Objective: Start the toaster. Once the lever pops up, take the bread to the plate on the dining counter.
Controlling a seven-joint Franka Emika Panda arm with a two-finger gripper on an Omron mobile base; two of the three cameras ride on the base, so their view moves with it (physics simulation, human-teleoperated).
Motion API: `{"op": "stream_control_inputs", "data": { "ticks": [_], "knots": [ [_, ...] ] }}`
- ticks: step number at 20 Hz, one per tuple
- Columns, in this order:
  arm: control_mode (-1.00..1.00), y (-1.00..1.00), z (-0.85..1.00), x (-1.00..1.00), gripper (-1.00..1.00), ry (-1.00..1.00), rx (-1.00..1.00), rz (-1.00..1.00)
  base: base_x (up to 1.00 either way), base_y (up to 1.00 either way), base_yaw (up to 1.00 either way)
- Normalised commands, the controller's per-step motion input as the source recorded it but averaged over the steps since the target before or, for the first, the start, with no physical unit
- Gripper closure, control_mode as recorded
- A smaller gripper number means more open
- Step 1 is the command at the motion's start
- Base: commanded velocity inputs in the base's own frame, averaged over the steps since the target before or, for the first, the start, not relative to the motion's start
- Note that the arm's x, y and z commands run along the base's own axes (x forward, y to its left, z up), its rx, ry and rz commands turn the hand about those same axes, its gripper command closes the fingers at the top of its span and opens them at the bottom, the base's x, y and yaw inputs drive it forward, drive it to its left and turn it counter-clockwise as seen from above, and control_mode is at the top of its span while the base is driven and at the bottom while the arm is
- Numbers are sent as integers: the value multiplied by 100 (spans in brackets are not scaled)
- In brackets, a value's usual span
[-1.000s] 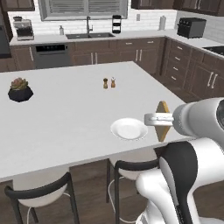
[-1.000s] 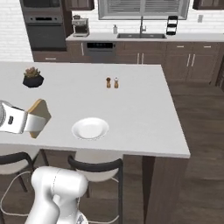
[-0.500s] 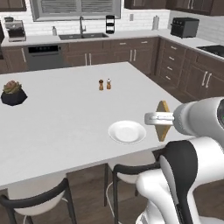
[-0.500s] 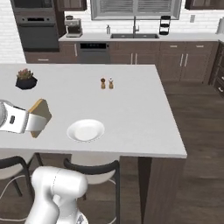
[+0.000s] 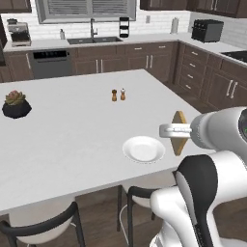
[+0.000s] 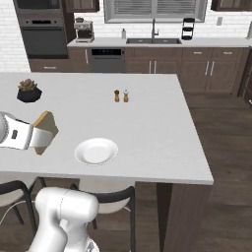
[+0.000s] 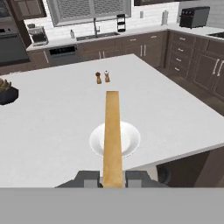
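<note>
My gripper (image 5: 166, 129) (image 6: 35, 139) (image 7: 112, 177) is shut on the bread (image 5: 179, 132) (image 6: 45, 132) (image 7: 112, 135), a tan slice held on edge. It hangs above the near edge of the dining counter (image 5: 72, 130) (image 6: 147, 128) (image 7: 57, 127). The white plate (image 5: 144, 149) (image 6: 96, 151) (image 7: 129, 140) lies empty near that edge, a short way to the side of the slice. In the hand view the slice runs straight across the plate. The dark toaster (image 5: 207, 30) (image 7: 194, 16) stands far off on the back worktop at the right.
Salt and pepper shakers (image 5: 118, 95) (image 6: 121, 95) (image 7: 103, 77) stand mid-counter. A potted plant (image 5: 15, 103) (image 6: 28, 90) (image 7: 6, 91) sits at the far left. Stools (image 5: 43, 226) (image 6: 113, 197) are tucked under the near edge. Cabinets and a sink (image 5: 94, 41) line the back wall.
The whole scene has shifted slightly in both base views, so the base has moved a little. The gripper holds the bread the same way, and the plate has not moved on the counter.
</note>
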Motion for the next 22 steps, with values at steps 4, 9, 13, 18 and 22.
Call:
{"op": "stream_control_inputs", "data": {
  "ticks": [4, 9, 13, 18, 22],
  "knots": [
    [100, 0, 0, 0, 100, 0, 0, 0, 1, 0, 0],
    [100, 0, 0, 0, 100, 0, 0, 0, 0, 0, 0],
    [-100, 0, -2, 16, 100, 1, 0, 1, 0, 0, 0],
    [-100, -22, -21, 48, 100, 13, 7, 10, 0, 0, 0],
    [-100, -50, -17, 70, 100, 26, 19, 19, 0, 0, 0]
  ]
}}
